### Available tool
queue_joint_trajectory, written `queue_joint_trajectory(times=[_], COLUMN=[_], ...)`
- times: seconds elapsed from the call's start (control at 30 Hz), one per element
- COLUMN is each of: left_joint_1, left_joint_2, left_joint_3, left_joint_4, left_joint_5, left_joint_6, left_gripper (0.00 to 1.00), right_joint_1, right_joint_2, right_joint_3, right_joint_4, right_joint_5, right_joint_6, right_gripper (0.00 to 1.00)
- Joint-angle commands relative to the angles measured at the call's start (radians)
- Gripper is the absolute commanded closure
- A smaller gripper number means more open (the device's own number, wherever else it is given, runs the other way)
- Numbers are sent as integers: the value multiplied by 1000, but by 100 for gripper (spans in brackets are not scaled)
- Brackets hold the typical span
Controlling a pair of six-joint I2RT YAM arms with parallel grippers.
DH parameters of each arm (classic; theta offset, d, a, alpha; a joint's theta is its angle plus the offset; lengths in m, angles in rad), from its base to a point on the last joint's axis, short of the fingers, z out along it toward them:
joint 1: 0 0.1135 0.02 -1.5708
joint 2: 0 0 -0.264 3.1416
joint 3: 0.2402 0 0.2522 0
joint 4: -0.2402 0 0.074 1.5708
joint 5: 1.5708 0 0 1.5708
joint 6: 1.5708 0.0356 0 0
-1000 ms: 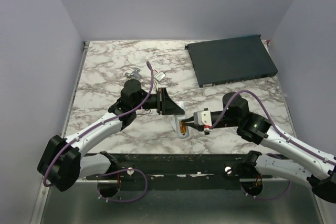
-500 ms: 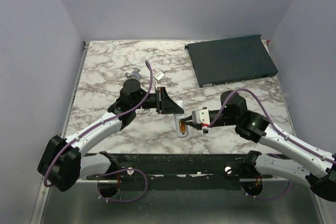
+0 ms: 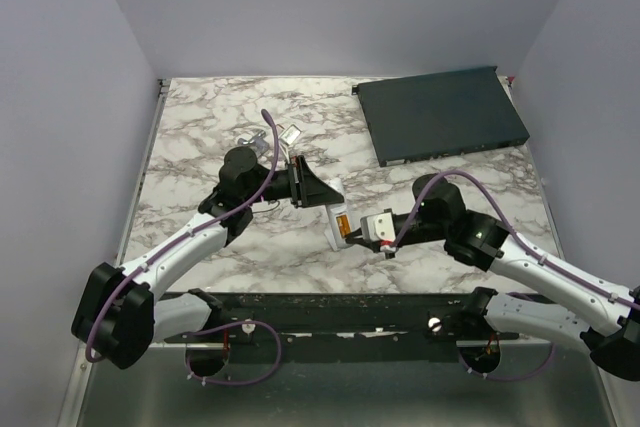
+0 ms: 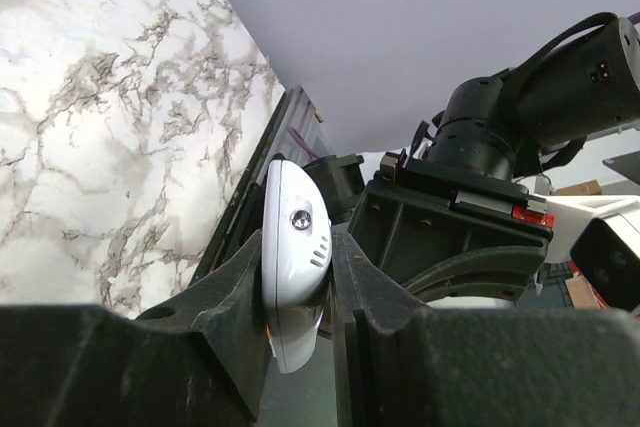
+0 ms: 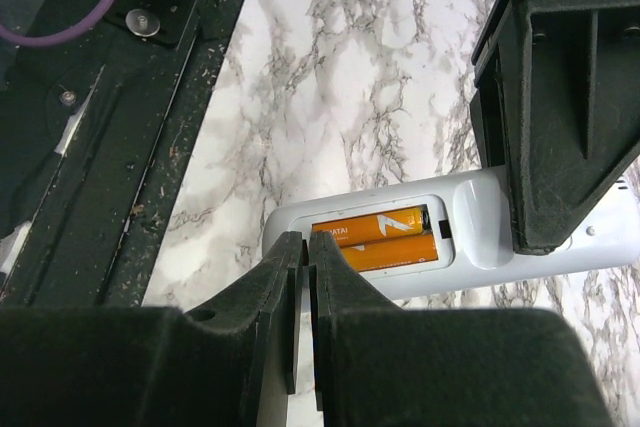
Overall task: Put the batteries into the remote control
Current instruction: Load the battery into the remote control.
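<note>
Looks nearly done. Can see two batteries (image 5: 375, 237) lying side by side in the open recess of the remote control (image 5: 462, 247), both snug in there as far as can be told. Maybe needs one last push to seat them, then the lid, which is not on yet. Could be that the small pale piece (image 3: 292, 133) far back on the surface (image 5: 330, 67) is that lid, but hard to tell.

Left tool (image 4: 297, 267): clenched on the far end of the remote control, one finger on each side, gripping it tight. Holds it out in the middle, in front of both arms, well above the surface. The near end does not rest on the marble.

Right tool (image 5: 303, 247): squeezed almost closed, just a thin crack between the fingers, with nothing held in it. Sits right at the near end of the remote control, by the ends of the batteries, tips at the white edge or just above it
</note>
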Motion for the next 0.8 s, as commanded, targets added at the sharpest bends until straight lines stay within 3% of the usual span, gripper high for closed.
queue_joint_trajectory(times=[0.0, 0.4, 0.7, 0.77], left_joint_1=[7, 7, 8, 8], left_joint_2=[-41, -12, 3, 6], left_joint_3=[35, 28, 28, 29], left_joint_4=[107, 101, 99, 98], left_joint_5=[10, 15, 13, 13], left_joint_6=[-57, -40, -33, -33], left_gripper=[100, 100, 100, 100], right_joint_1=[2, 2, 2, 2], right_joint_2=[20, -12, -118, -142], right_joint_3=[-3, 39, -26, -60], right_joint_4=[-114, -45, 299, 395], right_joint_5=[11, -92, -127, -63], right_joint_6=[-8, 28, 224, 318], right_gripper=[85, 83, 79, 72])
